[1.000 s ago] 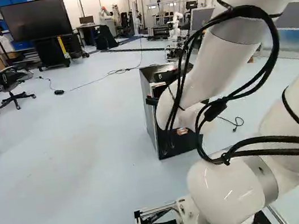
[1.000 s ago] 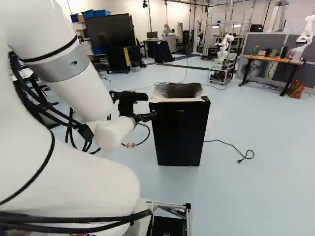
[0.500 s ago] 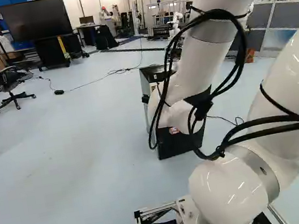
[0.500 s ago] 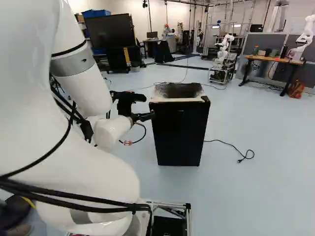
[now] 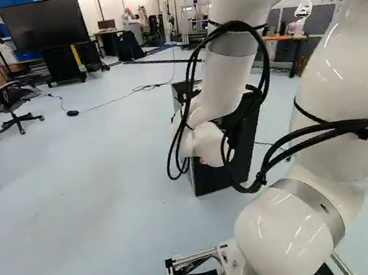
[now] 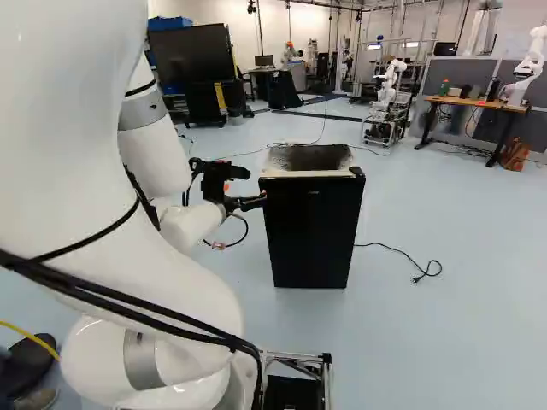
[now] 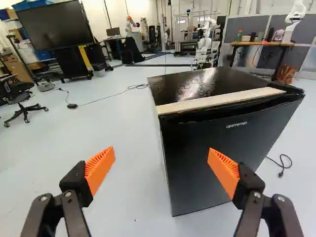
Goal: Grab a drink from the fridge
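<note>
In the left base view, our glossy white arm (image 5: 343, 75) bends down, partly covering the boxy black fridge (image 5: 209, 180). In the right base view, our gripper (image 6: 255, 187) reaches beside the fridge's upper edge. In the wrist view, our fingers stand wide apart, ribbed orange pads (image 7: 100, 167) facing, the fridge ahead, a pale strip (image 7: 217, 101) edging its shiny top.

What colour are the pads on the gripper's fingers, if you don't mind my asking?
The pads are bright orange, seen best in the wrist view.
</note>
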Tool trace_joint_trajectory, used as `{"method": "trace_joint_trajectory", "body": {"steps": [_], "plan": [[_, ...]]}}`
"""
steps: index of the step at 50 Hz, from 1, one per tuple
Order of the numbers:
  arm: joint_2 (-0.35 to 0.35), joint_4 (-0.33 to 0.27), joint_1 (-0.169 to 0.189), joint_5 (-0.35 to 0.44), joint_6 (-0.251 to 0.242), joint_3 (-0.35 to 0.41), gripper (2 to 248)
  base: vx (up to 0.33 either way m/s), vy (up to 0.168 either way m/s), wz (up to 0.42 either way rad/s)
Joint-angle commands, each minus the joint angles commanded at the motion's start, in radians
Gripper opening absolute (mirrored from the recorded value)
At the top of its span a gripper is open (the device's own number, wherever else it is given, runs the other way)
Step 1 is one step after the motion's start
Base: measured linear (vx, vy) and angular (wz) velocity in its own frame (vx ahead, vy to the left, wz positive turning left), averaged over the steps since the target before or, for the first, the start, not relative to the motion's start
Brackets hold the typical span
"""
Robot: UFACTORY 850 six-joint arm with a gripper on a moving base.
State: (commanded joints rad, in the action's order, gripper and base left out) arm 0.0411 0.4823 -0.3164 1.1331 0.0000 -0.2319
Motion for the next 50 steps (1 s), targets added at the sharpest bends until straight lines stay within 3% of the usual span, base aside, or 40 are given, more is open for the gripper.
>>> {"method": "trace_joint_trajectory", "body": {"steps": [50], "plan": [[0.331,0.328,-0.115,0.166,0.000,-0.238,247,0.000,0.000,0.000]]}}
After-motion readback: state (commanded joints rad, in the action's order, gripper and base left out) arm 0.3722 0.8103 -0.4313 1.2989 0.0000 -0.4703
